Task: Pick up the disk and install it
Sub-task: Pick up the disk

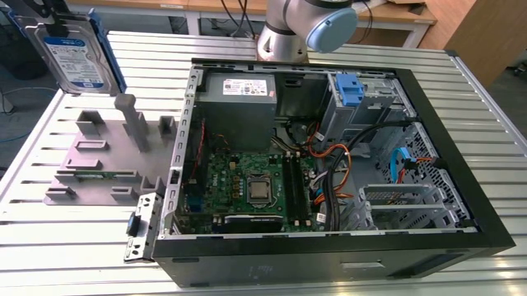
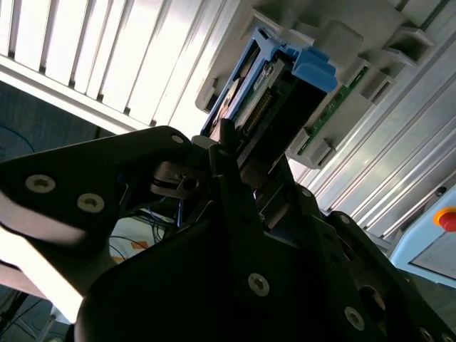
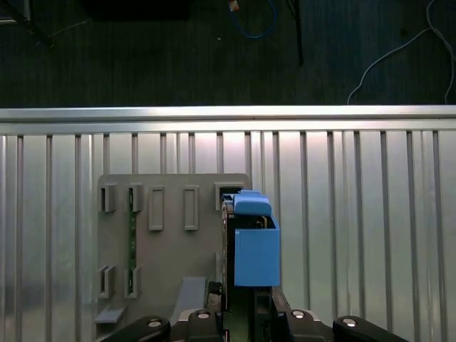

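Note:
The disk, a silver-grey drive with a white-and-blue label in a blue caddy, hangs on edge in the air at the exterior view's upper left. It is above the grey holder block. My gripper is shut on its upper end, and its dark fingers clamp both flat faces. In both wrist views the disk points away from the gripper, edge-on, with the blue end tab farthest out. The holder block lies below it on the slatted table.
An open black computer case lies on the slatted metal table. It holds a motherboard, a grey power-supply box, cables and a blue bracket in the drive bay. The arm's base stands behind the case.

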Robot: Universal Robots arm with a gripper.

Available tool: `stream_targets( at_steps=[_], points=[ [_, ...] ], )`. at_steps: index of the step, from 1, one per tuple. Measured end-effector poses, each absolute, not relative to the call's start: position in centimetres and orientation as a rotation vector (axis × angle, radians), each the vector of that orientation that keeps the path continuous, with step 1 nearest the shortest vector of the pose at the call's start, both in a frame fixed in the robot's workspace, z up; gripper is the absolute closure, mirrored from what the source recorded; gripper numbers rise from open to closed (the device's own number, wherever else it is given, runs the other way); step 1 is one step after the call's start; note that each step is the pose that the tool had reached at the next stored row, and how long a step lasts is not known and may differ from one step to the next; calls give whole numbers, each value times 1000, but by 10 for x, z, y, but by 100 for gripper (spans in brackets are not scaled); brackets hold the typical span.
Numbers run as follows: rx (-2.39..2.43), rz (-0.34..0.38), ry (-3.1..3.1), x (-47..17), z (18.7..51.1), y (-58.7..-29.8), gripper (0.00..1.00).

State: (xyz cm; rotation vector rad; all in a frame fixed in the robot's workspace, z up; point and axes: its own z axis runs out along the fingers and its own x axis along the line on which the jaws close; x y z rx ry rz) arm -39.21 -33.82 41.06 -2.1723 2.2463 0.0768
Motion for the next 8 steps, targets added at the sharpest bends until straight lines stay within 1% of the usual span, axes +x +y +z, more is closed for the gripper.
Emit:
stream_targets(
  at_steps=[8],
  points=[
    [-2172, 77, 2246, -392, 430, -338, 65]
  ],
)
